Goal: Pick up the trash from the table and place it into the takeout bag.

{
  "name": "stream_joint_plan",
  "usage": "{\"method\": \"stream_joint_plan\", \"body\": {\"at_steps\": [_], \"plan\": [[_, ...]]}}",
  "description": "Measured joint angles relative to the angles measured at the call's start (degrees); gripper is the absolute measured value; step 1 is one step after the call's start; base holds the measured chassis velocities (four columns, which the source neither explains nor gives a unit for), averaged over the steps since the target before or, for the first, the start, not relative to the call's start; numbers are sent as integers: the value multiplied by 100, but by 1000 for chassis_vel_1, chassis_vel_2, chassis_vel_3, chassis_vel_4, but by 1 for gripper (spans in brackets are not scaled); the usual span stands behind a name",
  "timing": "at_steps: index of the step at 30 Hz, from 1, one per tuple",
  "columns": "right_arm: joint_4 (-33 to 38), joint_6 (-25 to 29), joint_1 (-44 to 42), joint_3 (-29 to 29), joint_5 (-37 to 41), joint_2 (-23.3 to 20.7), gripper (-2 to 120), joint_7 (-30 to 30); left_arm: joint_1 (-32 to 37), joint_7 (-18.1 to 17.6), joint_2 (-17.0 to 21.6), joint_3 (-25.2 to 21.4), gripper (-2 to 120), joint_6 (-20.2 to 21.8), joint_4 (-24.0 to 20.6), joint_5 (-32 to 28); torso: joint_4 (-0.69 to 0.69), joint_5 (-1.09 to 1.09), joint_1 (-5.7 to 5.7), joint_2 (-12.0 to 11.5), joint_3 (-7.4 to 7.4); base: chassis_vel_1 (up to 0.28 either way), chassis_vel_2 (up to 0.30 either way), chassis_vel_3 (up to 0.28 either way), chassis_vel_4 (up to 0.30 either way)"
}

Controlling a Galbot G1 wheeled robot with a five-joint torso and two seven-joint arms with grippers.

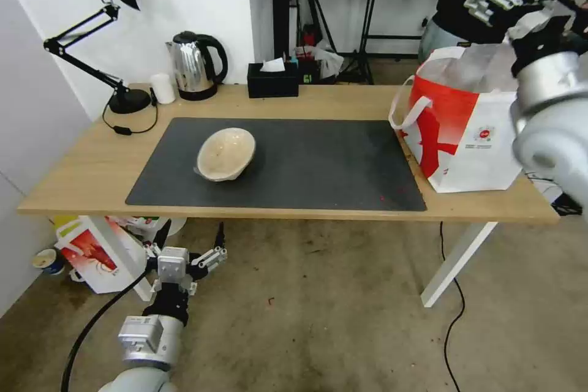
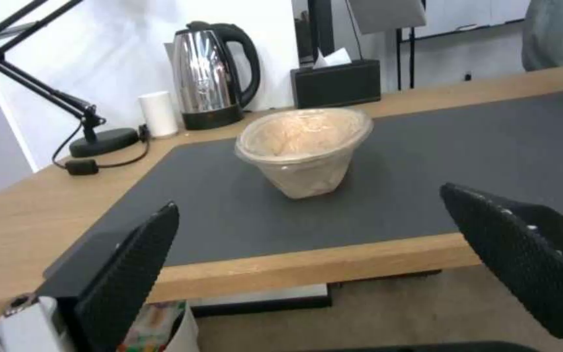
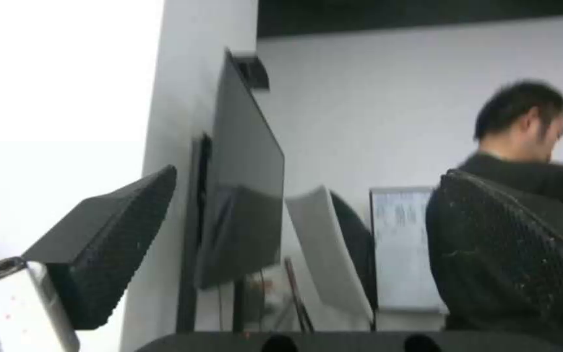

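Head high; left wrist about table [image 1: 92, 159] height

Takeout bag [image 1: 465, 135] top mostly in view, clear plastic showing; other contents can't tell

takeout bag [image 1: 467, 135]: I see a small round red logo with lines of tiny print under it, none legible | box under the surface [image 1: 92, 255]: red picture, I can read no words | steel kettle [image 1: 195, 65], tissue box [image 1: 272, 79]: I find no readable label | overall: 0 readable texts
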Motion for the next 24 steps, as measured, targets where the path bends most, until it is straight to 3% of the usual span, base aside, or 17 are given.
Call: {"method": "stream_joint_plan", "body": {"at_steps": [3, 13, 18, 24], "plan": [[287, 320, -559, 162, -960, 267, 100, 202, 0, 0, 0, 0, 100, 0, 0, 0, 1, 0, 0, 0, 0, 0, 0, 0, 0], [926, 265, -1739, 225, -2375, 867, 100, 1183, 0, 0, -1, 1, 100, 0, 0, 0, 1, 2, 0, 0, 0, 0, 0, 0, 0], [1165, 99, -2310, 274, -2557, 977, 100, 1593, 0, 0, 0, 0, 100, 0, 0, 0, 0, 0, 0, 0, 0, 0, 0, 0, 0], [1298, 83, -3002, 371, -2680, 1147, 100, 1651, 0, 0, 0, 0, 100, 0, 0, 0, 0, 1, 0, 0, 0, 0, 0, 0, 0]]}}
